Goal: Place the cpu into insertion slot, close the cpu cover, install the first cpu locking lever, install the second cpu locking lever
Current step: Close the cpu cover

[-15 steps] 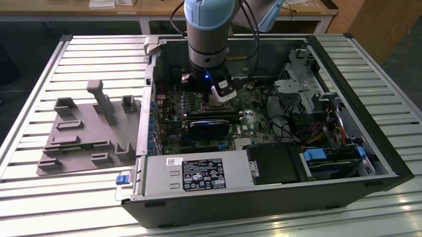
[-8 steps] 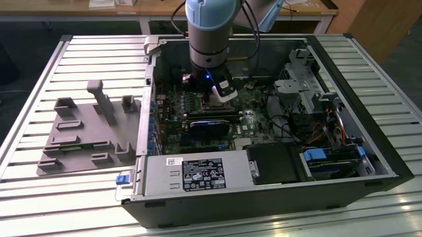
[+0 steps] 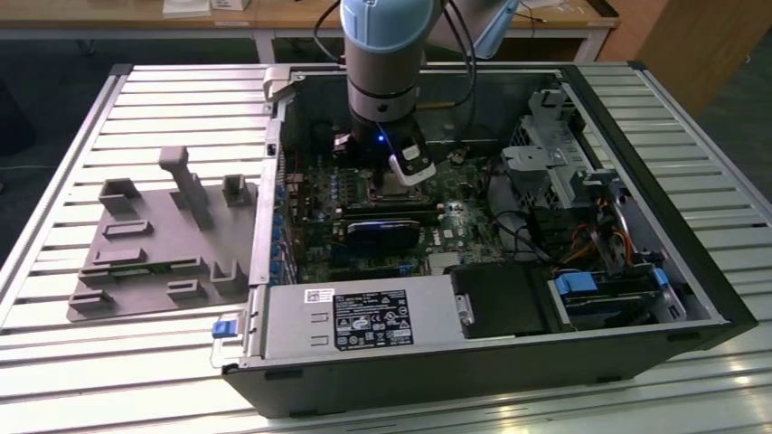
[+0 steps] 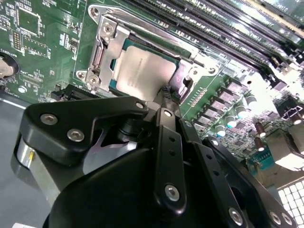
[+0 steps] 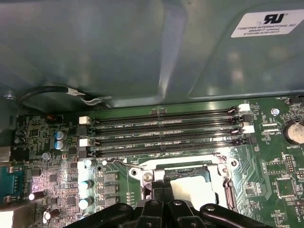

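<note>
The clenched pincer (image 4: 167, 93) rests at the edge of the cpu (image 4: 142, 71) in the insertion slot (image 4: 113, 80). Beyond the cpu sits a white printed label (image 5: 267, 23).

A silvery slatted table (image 3: 133, 99) spreads across the foreground, light glinting off its slats nearest the camera. Behind it stands a wooden table (image 3: 121, 20) on pale legs (papers (image 3: 187, 7) on top), above a dark floor (image 3: 157, 50), with a wooden cabinet (image 3: 693, 45) at the exterior view's right

You've got a silvery-grey cpu (image 4: 142, 71) in a shiny silver cpu cover (image 4: 102, 54) on a green motherboard (image 4: 42, 52) w/ black RAM slots (image 5: 166, 128), white end clips. Gripper (image 4: 167, 92) is black, arm (image 3: 380, 36) pale blue, and the table (image 3: 72, 136) has grey ribbed slats.
</note>
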You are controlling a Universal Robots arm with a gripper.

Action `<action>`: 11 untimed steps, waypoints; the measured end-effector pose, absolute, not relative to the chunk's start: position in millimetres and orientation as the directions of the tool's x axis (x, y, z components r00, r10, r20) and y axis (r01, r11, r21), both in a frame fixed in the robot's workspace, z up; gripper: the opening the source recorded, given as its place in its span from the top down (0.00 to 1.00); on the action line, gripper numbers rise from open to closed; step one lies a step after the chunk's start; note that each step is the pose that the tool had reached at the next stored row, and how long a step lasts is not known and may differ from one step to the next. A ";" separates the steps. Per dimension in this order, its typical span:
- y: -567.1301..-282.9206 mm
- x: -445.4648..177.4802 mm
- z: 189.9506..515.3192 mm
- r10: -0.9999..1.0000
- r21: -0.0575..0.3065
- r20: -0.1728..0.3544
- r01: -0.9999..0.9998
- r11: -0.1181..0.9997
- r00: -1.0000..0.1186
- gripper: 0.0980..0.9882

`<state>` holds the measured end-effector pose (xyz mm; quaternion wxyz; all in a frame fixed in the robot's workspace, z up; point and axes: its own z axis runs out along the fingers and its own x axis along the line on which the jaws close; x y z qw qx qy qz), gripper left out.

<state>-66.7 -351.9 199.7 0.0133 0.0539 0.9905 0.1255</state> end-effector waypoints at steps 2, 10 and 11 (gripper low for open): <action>-352.0 -66.8 199.8 0.110 0.250 -0.013 0.103 0.963 -0.994 1.00; -352.8 -70.6 198.4 0.110 0.253 -0.012 0.103 0.962 -0.994 1.00; -353.2 -70.7 197.4 0.110 0.253 -0.012 0.103 0.962 -0.994 1.00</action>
